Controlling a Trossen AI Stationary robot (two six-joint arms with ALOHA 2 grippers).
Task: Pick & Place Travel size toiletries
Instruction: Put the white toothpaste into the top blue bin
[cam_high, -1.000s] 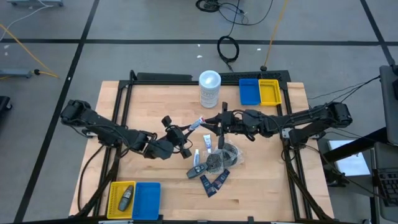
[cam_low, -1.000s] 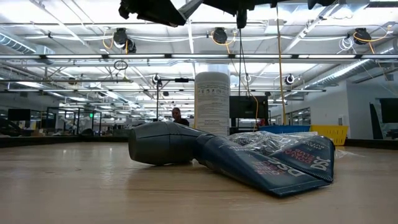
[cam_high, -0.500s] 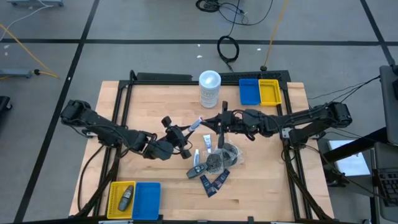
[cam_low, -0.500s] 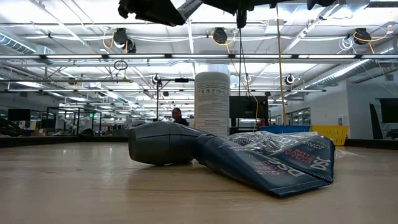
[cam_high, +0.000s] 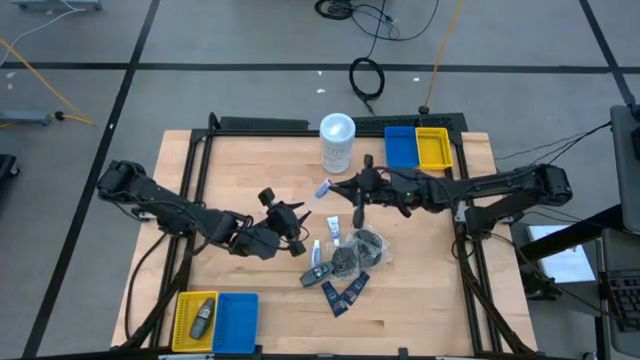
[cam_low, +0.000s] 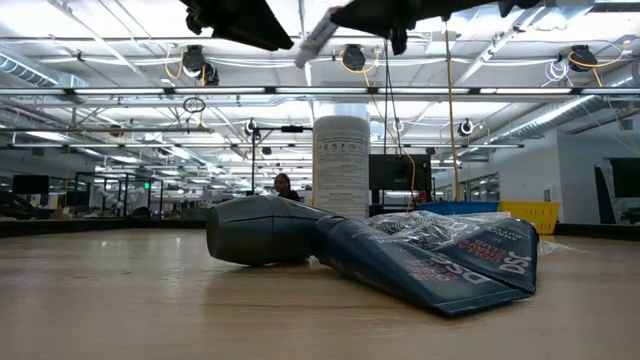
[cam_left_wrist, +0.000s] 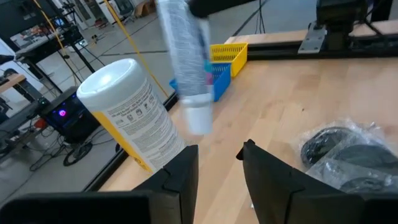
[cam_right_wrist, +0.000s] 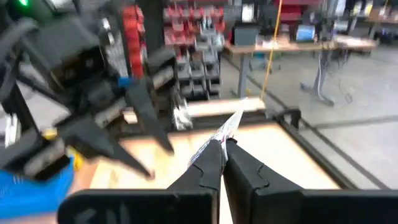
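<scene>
My right gripper (cam_high: 337, 188) is shut on a small white tube (cam_high: 322, 187), held in the air above the table's middle. The tube also shows in the left wrist view (cam_left_wrist: 183, 62), cap end down. My left gripper (cam_high: 294, 222) is open and empty, just left of and nearer than the tube; its fingers (cam_left_wrist: 186, 171) stand below the cap, apart from it. On the table lie two white tubes (cam_high: 333, 228), a dark grey bottle (cam_high: 317, 272), clear-wrapped dark bundles (cam_high: 358, 252) and navy sachets (cam_high: 345, 292). My right gripper pinches the tube's flat crimped end (cam_right_wrist: 231, 127) between its two fingertips. The fingers come about level from the table's right side. The tube is lifted clear and slants away from the fingers, its cap end (cam_low: 303, 57) lower and toward my left gripper.
A tall white canister (cam_high: 337, 143) stands at the far middle, with a blue bin (cam_high: 401, 148) and a yellow bin (cam_high: 433, 147) to its right. At the near left, a yellow bin (cam_high: 181, 320) holds a grey bottle, beside a blue bin (cam_high: 236, 322).
My right gripper has gone toward the table's far right with the white tube. The tube, which reached to my left gripper's fingers before, now hangs clear of them. My left gripper has stayed about where it was.
</scene>
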